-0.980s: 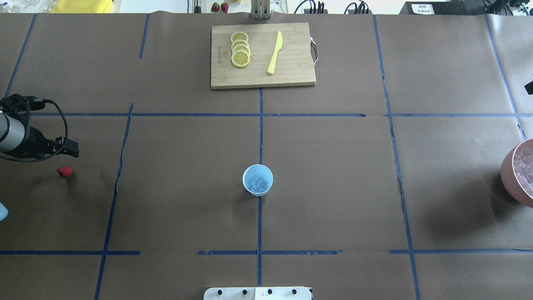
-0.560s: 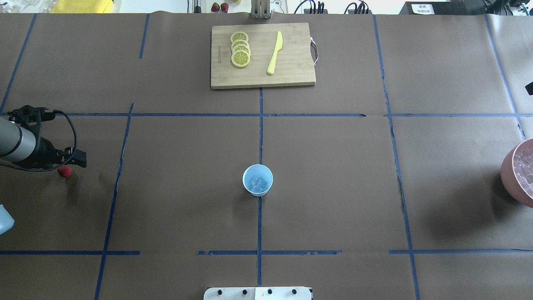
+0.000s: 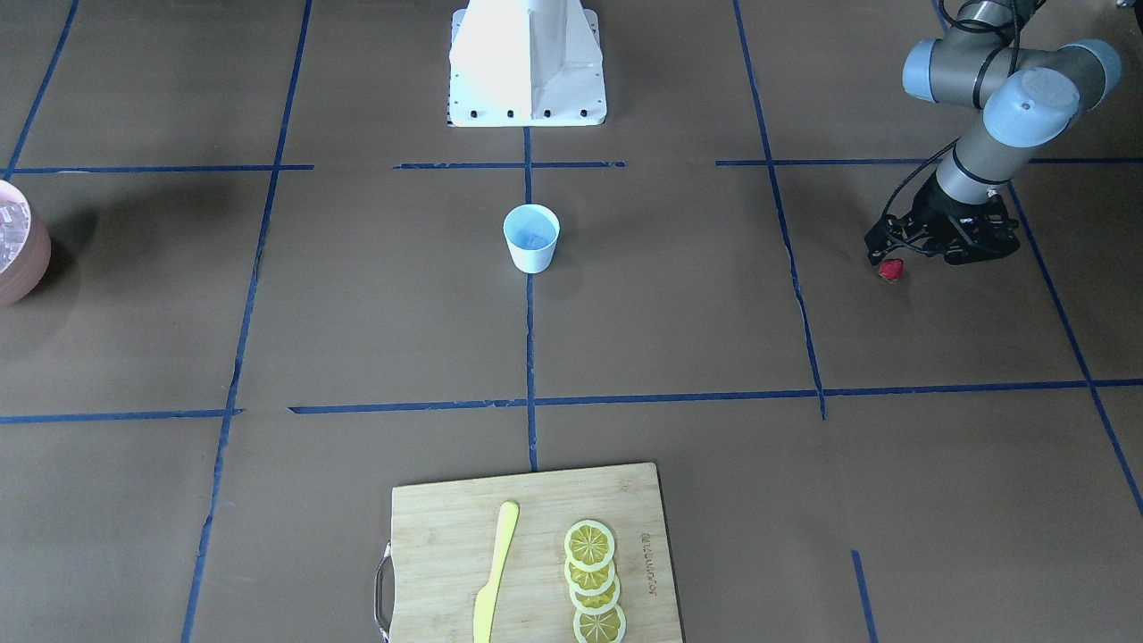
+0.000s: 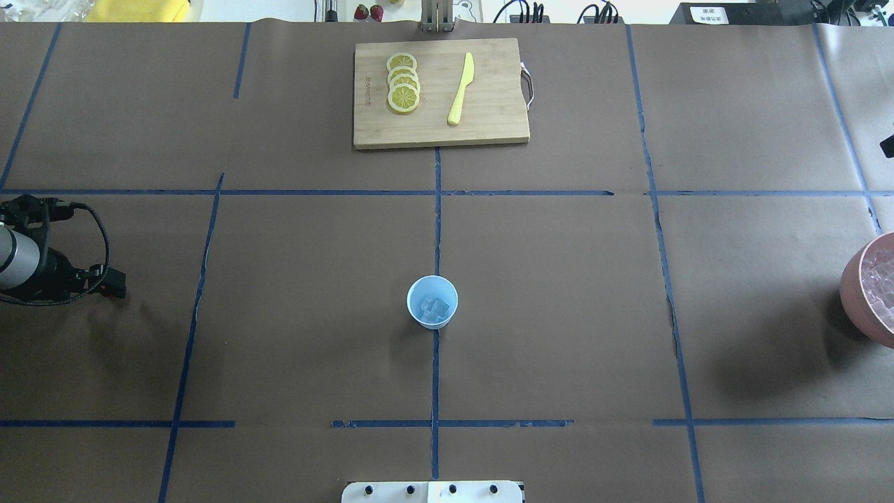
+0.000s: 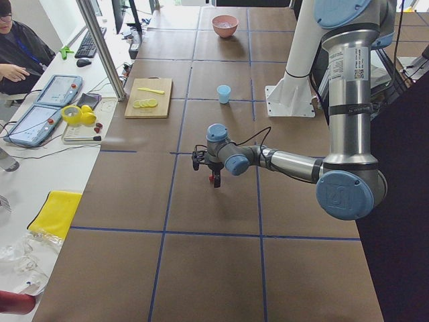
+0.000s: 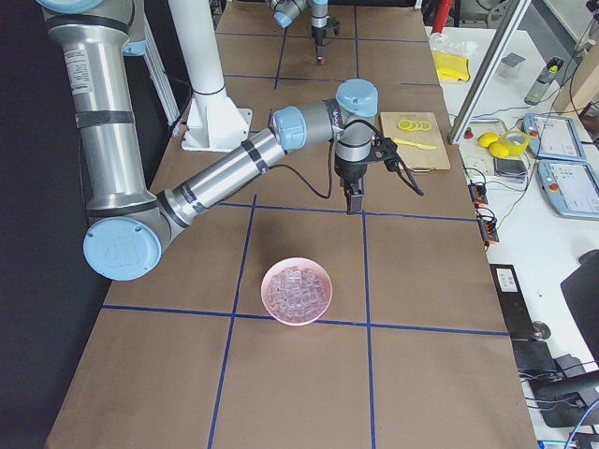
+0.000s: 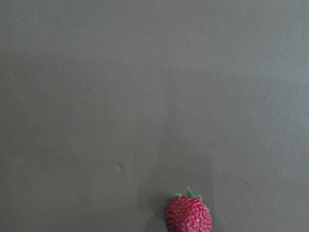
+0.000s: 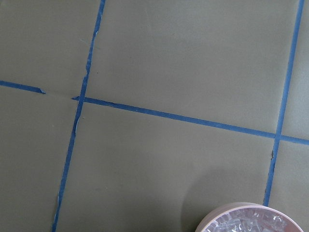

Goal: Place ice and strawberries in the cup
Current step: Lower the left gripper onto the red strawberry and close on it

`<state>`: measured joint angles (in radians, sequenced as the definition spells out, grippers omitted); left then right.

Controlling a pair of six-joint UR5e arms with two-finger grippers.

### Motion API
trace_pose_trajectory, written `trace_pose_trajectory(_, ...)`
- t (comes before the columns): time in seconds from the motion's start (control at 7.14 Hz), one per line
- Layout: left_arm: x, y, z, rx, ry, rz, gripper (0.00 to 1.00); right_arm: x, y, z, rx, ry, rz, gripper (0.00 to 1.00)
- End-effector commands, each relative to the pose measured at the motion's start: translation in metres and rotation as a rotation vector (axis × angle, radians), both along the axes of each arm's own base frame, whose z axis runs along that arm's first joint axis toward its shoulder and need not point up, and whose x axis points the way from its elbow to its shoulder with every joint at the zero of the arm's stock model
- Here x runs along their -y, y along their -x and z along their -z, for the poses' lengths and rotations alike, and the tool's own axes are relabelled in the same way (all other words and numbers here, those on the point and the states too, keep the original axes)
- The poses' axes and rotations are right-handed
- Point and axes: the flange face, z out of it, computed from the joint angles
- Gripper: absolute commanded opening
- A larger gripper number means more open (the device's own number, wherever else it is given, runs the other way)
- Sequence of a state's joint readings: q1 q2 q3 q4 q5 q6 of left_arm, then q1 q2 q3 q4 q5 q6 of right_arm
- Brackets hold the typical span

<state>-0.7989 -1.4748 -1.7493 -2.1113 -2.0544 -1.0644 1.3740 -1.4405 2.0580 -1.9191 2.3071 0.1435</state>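
Note:
The white cup [image 4: 432,302] with a pale blue inside stands at the table's middle and holds clear ice cubes [image 4: 436,308]. It also shows in the front view [image 3: 531,237]. The small red strawberry [image 3: 890,270] lies on the brown paper at the robot's far left, and sits at the bottom of the left wrist view [image 7: 188,215]. My left gripper [image 3: 886,254] hangs just over it and hides it in the overhead view [image 4: 116,287]; I cannot tell whether it is open or shut. My right gripper [image 6: 354,204] hangs above the table beyond the ice bowl; I cannot tell its state.
A pinkish-brown bowl [image 4: 853,290] full of ice cubes stands at the right edge. A wooden cutting board [image 4: 489,126] with lemon slices [image 4: 404,84] and a yellow knife [image 4: 461,89] lies at the far middle. Blue tape lines cross the paper.
My left gripper has moved nearer the robot's side and now sits over the strawberry, hiding it in the overhead view. The cup and bowl have not moved.

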Motion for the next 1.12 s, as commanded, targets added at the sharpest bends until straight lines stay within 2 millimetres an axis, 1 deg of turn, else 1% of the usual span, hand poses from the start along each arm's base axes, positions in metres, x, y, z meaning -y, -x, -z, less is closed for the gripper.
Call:
trace_pose_trajectory(0.0, 0.0034, -0.0053, 0.0052, -0.008, -0.007, -0.003, 0.93, 0.0009, 0.0, 0.0012, 0.0, -0.003, 0.0, 1.0)
trace_pose_trajectory(0.14, 0.0083, -0.0102, 0.0073, -0.009, -0.008, -0.003, 0.93, 0.001, -0.0001, 0.0011, -0.001, -0.004, 0.001, 1.0)
trace_pose_trajectory(0.7, 0.0104, -0.012, 0.0065, -0.008, -0.01, -0.004, 0.88, 0.0013, -0.0002, 0.0003, -0.003, -0.004, 0.002, 1.0)
trace_pose_trajectory(0.84, 0.0104, -0.011, 0.0051, -0.007, -0.009, -0.002, 0.85, 0.0015, 0.0, -0.0003, -0.002, -0.002, 0.002, 1.0)
trace_pose_trajectory(0.98, 0.0099, -0.0106, 0.0052, -0.008, -0.007, -0.002, 0.78, 0.0016, -0.0001, -0.0004, -0.003, -0.003, 0.002, 1.0)
